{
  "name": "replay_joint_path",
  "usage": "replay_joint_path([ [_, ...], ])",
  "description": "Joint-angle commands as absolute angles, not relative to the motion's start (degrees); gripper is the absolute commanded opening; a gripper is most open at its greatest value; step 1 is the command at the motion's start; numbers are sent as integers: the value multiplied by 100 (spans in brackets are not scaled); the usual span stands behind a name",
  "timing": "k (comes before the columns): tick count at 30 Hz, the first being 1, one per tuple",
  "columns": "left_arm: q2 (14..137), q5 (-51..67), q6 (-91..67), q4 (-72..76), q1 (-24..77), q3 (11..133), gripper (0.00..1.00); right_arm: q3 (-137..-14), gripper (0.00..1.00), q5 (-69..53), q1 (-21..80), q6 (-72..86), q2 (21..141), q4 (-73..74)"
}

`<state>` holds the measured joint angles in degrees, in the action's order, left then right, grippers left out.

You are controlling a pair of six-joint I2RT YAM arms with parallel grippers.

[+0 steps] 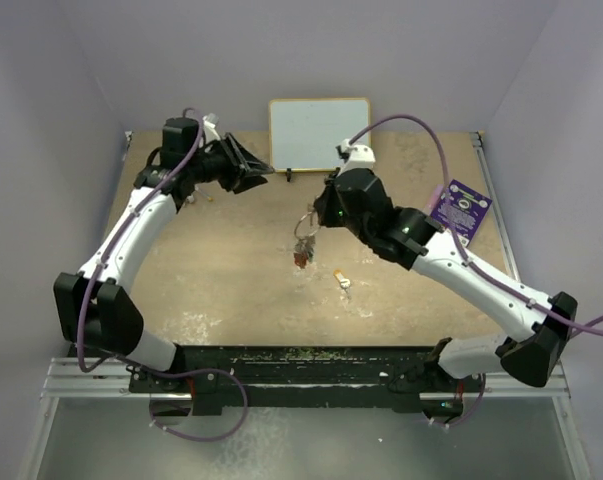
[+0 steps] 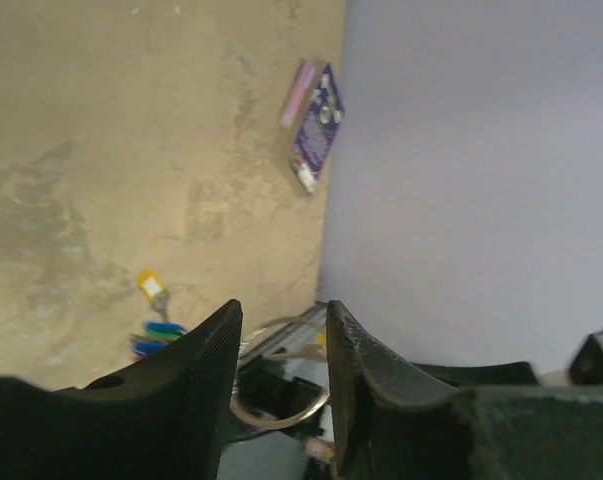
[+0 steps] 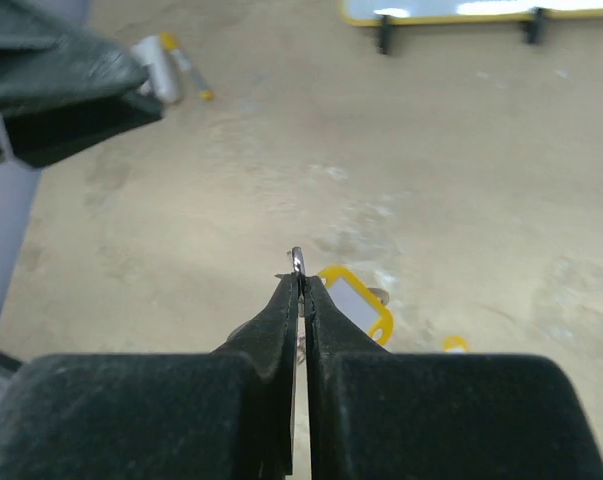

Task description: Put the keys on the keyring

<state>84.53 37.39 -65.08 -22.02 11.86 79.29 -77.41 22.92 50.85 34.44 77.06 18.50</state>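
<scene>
Shut tight, at the right gripper [image 3: 299, 288], on the rim of the keyring [image 3: 297, 261]; holds the thin loop edge-up, clear of the table [image 1: 211, 270], likely to steady it for threading. Carries a bunch of keys [image 1: 303, 250] dangling below, apparently threaded already. Stands partly open and empty at the left gripper [image 2: 284, 315], facing the ring from across, probably ready to assist. Leaves 1 yellow-tagged key [image 1: 341, 281] flat on the table nearby, not yet on.

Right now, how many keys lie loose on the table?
1: the yellow key lies on the table, beside the bunch hanging from the ring in the right gripper. Others may be hidden.
</scene>
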Motion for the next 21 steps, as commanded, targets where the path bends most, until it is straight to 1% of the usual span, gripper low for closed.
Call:
replay_joint_path([
  [1, 8850, 3036, -3998, -2588, 1957, 8530, 46, -8011, 0, 2247, 4187, 4248, 7242, 3156],
  [3, 9006, 2620, -3221, -2635, 2448, 8623, 48, -8000, 0, 2199, 3876, 4291, 7139, 3365],
  [5, 9089, 2371, -2762, -2457, 2865, 8505, 50, -8083, 0, 2191, 3601, 4308, 7114, 3609],
  [11, 8770, 2207, -1942, -510, 3705, 7236, 54, -8191, 0, 2084, 2892, 4325, 7143, 4126],
  [17, 8773, 2421, -2241, 1221, 3974, 5814, 54, -7819, 0, 1992, 2418, 4386, 6861, 4148],
  [21, 8953, 1914, -2436, 2098, 4305, 5181, 54, -7635, 0, 2046, 2300, 4421, 6601, 4152],
])
